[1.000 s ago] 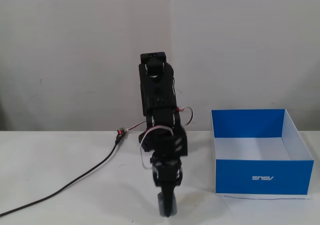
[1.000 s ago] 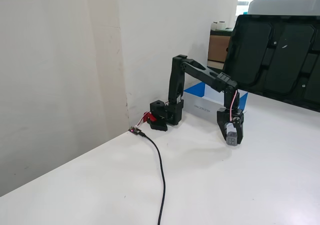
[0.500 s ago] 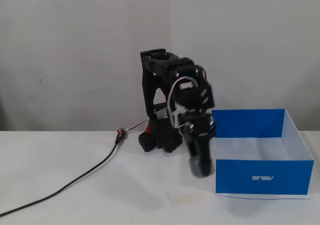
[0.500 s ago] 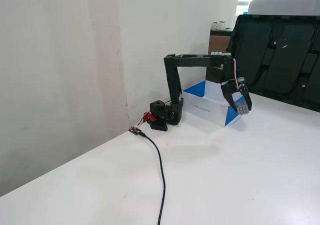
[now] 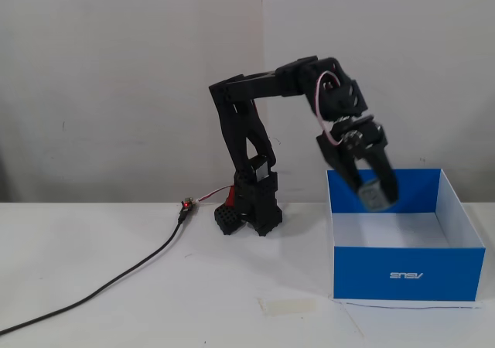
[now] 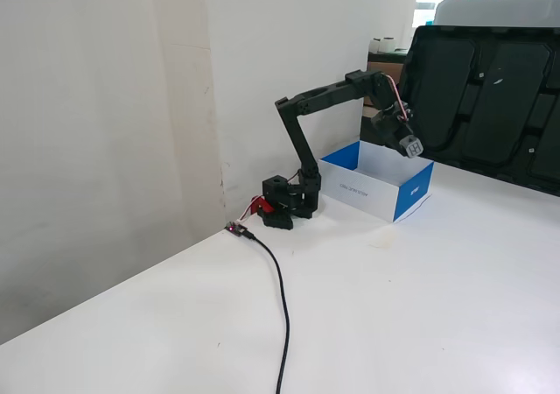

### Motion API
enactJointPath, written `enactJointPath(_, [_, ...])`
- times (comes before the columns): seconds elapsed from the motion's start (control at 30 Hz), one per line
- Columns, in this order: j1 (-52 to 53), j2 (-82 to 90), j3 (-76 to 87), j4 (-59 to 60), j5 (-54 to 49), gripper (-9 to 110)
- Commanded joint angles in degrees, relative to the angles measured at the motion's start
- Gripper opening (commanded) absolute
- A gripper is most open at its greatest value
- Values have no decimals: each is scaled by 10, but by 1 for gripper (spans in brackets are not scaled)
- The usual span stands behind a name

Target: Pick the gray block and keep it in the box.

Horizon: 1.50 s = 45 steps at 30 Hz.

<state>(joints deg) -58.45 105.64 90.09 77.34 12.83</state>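
gray block [image 5: 374, 196] clamped in the gripper [image 5: 376, 194], held in the air above the box [image 5: 402, 274] interior, left side in a fixed view.

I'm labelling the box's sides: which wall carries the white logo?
The box's near outer wall in a fixed view, the blue one facing the camera, carries the white logo. The inner walls seen there are plain blue or white.

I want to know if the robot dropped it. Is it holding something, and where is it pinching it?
Yes. The gripper holds the gray block between its fingertips, pinched on opposite sides, above the box.
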Motion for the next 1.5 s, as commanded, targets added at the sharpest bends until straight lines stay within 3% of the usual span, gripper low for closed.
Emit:
enactJointPath(0.0, [-68, 66, 25, -36, 8, 8])
enactJointPath(0.47, [-171, 52, 111, -109, 8, 14])
enactJointPath(0.63, [-183, 40, 132, -108, 8, 29])
enactJointPath(0.77, [-172, 44, 135, -110, 2, 27])
enactJointPath(0.87, [-158, 48, 125, -99, -4, 19])
enactJointPath(1.03, [-98, 51, 79, -38, -11, 6])
enactJointPath(1.47, [279, 48, 29, 13, -105, 4])
